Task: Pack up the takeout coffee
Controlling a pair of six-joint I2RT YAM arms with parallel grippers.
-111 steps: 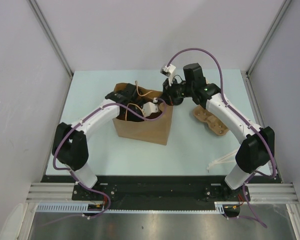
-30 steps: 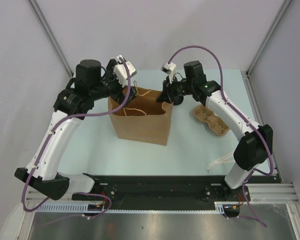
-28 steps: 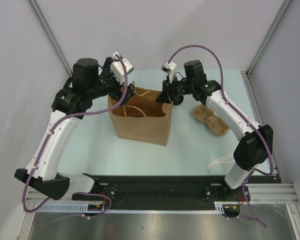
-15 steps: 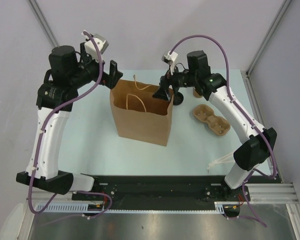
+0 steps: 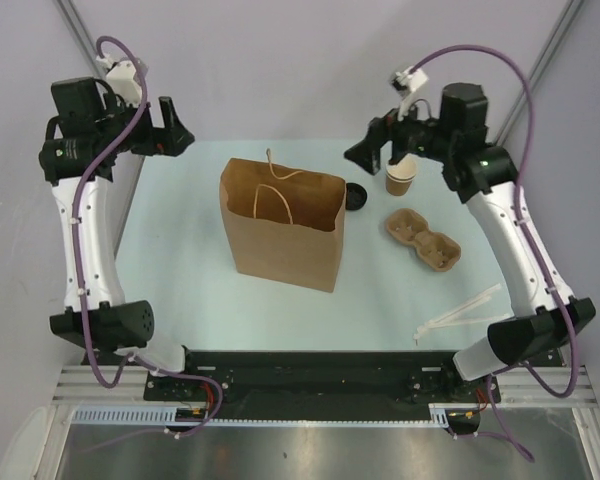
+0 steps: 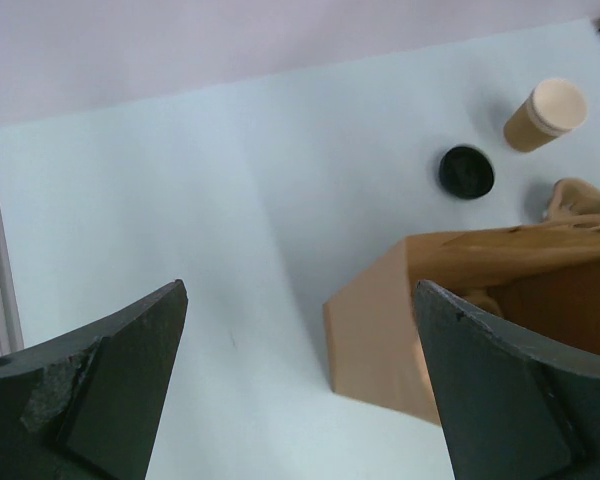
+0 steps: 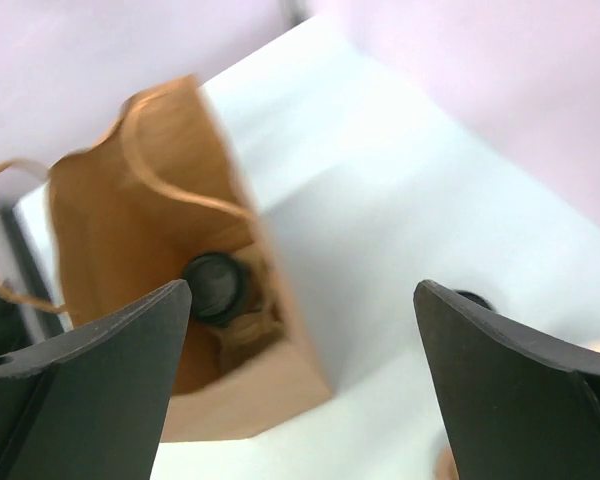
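Plainly, the takeout coffee stands upright on the worktop, off the right rear corner of the paper bag, and no tool touches it. The left tool hangs high to the bag's left, fingers spread wide and empty. The right tool hangs above the bag's right rear corner, likewise spread and empty.

The cup has a pale lid, but a hard or tilted pinch could crush its rim or tip it. The bag's string handles could snag it on the way in.

Inside the bag, the right wrist view shows something dark and round, too blurred to name. Whether the cup holds liquid cannot be told.
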